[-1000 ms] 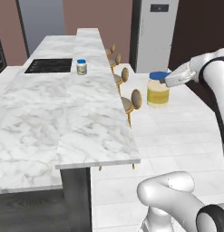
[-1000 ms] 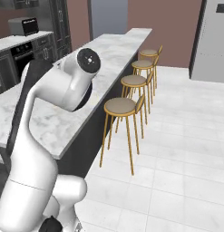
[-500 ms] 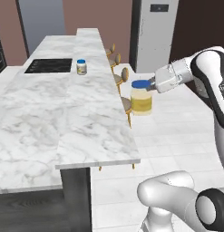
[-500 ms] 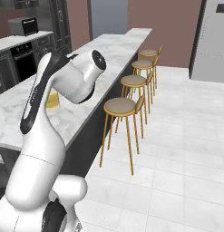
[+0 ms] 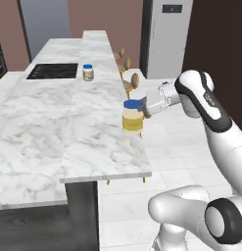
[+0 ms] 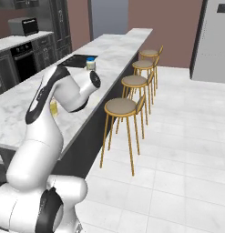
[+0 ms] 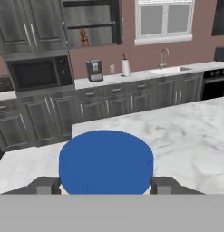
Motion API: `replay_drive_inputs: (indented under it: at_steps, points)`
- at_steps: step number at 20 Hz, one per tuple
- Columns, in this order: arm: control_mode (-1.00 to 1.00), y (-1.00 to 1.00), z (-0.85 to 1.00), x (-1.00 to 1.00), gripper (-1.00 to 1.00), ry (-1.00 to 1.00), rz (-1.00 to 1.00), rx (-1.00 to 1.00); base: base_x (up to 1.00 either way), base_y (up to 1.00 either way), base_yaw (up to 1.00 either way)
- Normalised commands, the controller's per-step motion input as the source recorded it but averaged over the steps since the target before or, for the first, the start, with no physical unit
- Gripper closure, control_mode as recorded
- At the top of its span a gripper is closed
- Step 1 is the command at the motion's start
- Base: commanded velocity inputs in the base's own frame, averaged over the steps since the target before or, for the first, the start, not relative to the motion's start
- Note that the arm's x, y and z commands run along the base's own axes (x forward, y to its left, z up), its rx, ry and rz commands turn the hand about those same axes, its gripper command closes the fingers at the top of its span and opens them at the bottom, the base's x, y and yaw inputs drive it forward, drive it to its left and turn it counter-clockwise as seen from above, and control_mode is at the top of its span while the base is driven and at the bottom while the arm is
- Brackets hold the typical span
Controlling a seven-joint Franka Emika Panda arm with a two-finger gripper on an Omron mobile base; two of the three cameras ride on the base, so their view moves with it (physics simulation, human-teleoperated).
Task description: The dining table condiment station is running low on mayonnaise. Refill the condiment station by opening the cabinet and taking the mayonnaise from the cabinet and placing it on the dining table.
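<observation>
The mayonnaise (image 5: pixel 133 117), a squat jar with pale yellow contents and a blue lid, hangs upright at the right edge of the white marble dining table (image 5: pixel 44 127). My gripper (image 5: pixel 145 105) is shut on it from the right, just under the lid. In the hand view the blue lid (image 7: pixel 106 161) sits between my two fingers (image 7: pixel 45 185), with the table (image 7: pixel 186 131) beyond. I cannot tell whether the jar's base touches the marble. From the right base view my arm hides most of the jar (image 6: pixel 53 108). Dark grey wall cabinets (image 7: pixel 22 22) hang on the far wall.
A second blue-lidded jar (image 5: pixel 87 72) stands farther along the table beside a black cooktop (image 5: pixel 53 71). Wooden bar stools (image 6: pixel 125 107) line the table's right side over the tiled floor. A steel fridge (image 5: pixel 166 34) stands behind.
My arm has swung left with the jar, bringing it from over the stools and floor to the table's right edge. The base has stayed put.
</observation>
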Motion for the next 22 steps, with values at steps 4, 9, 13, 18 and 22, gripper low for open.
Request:
replay_drive_inputs:
  at_steps: [4, 9, 13, 18, 22]
  points:
    - [-1.0, 0.17, -0.41, 0.58, 1.0, -0.01, 0.04, 0.0, 0.0, 0.0, 0.0]
    - [-1.0, 0.16, -0.5, 0.54, 1.0, -0.09, 0.06, 0.0, 0.0, 0.0, 0.0]
    - [-1.0, 0.21, -0.53, 0.57, 1.0, -0.11, 0.05, 0.0, 0.0, 0.0, 0.0]
    - [-1.0, 0.2, -0.74, 0.4, 1.0, -0.06, 0.05, -0.01, 0.0, 0.0, 0.0]
    - [-1.0, 0.13, -0.73, 0.38, 1.0, -0.05, 0.03, -0.02, 0.0, 0.0, 0.0]
